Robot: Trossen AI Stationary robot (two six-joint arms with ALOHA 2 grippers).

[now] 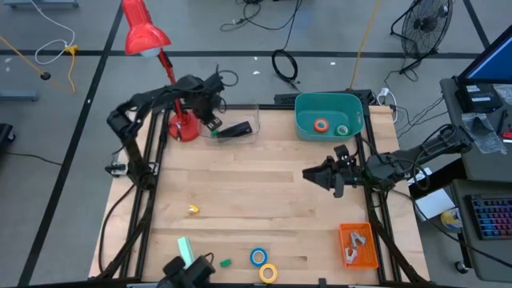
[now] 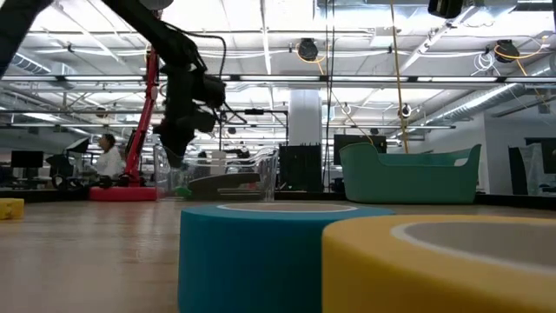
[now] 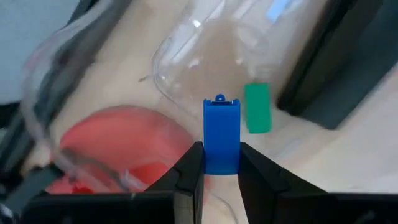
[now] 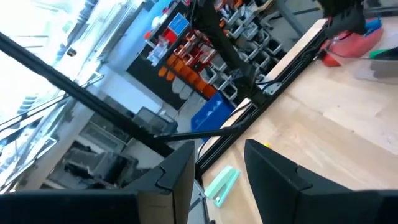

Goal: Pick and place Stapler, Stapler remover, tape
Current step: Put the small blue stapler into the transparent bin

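Our left gripper (image 3: 221, 171) pinches a small blue rectangular piece (image 3: 221, 134), long axis upright, directly above the clear plastic bin (image 3: 205, 43); right gripper (image 4: 214, 165) waits half-open, empty.

My left end effector (image 1: 210, 122) hangs over the clear bin (image 1: 237, 128) at the worktop's (image 1: 256, 192) far left, beside the lamp base (image 1: 183, 128), pinching a small stapler remover (image 3: 221, 135). A stapler (image 1: 234, 130) lies in that bin. To its right, the tub (image 1: 328, 114) has two tape rolls (image 1: 322, 125) in it. Two more rolls (image 1: 258, 257) sit at the near edge. My right end effector (image 1: 312, 174) hovers right of centre, nothing in it, with a tray (image 1: 358, 245) in the near right corner.
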